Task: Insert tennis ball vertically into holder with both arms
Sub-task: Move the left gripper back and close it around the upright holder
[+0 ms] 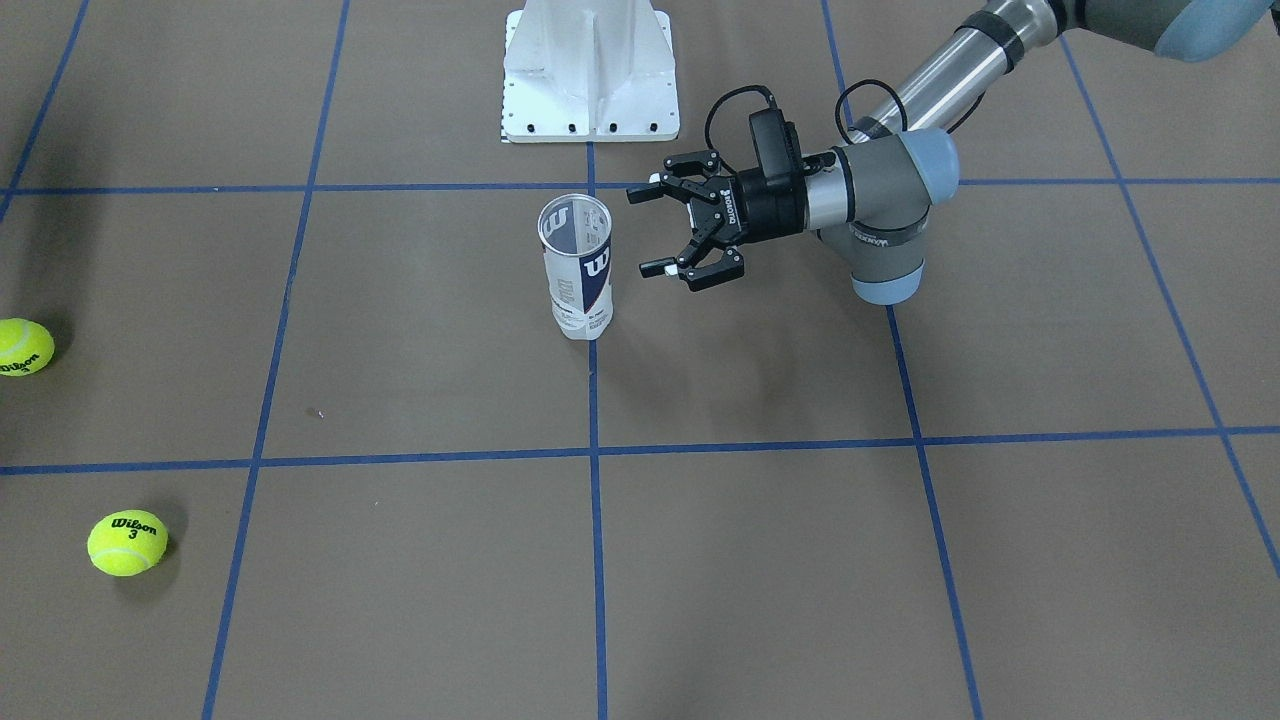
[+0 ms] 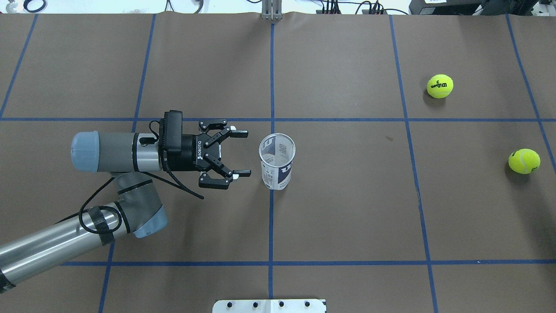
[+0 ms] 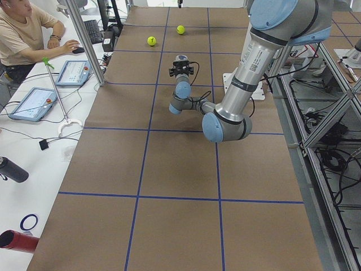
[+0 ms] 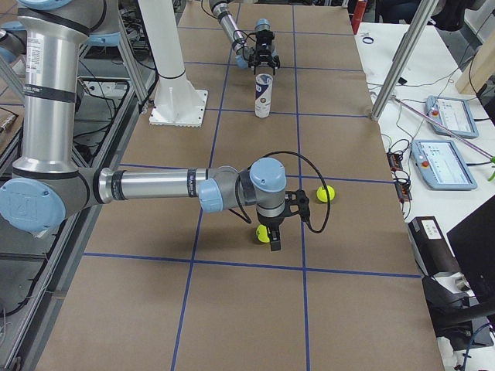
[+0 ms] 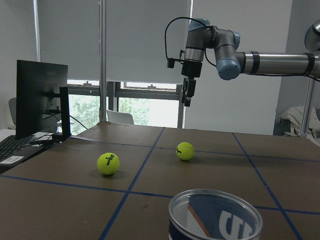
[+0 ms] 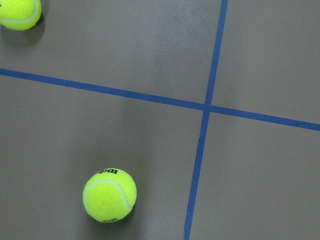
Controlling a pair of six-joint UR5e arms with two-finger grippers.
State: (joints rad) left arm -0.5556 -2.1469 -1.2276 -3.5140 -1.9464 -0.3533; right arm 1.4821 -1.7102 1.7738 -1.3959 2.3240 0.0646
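Across the table (image 2: 347, 208) my left arm (image 2: 56, 245) reaches low, the left gripper (image 2: 244, 153) spread wide just beside the upright holder (image 2: 277, 163) at mid-table, not touching it. The right gripper (image 5: 187, 97) hangs over one tennis ball (image 5: 185, 150), a second ball (image 5: 108, 163) nearby. Its fingers are parted wide

Bare table (image 2: 347, 208) between left gripper (image 2: 244, 153) and holder (image 2: 277, 163) — holder mouth open; white base (image 1: 590, 75) well apart.

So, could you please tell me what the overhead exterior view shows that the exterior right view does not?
Only overhead: the left gripper clearly open, jaws spread, just short of the holder, whose inside is empty. Only exterior right: the right gripper hanging near one tennis ball, open. Both: the upright holder, the left gripper, that ball and the second ball.
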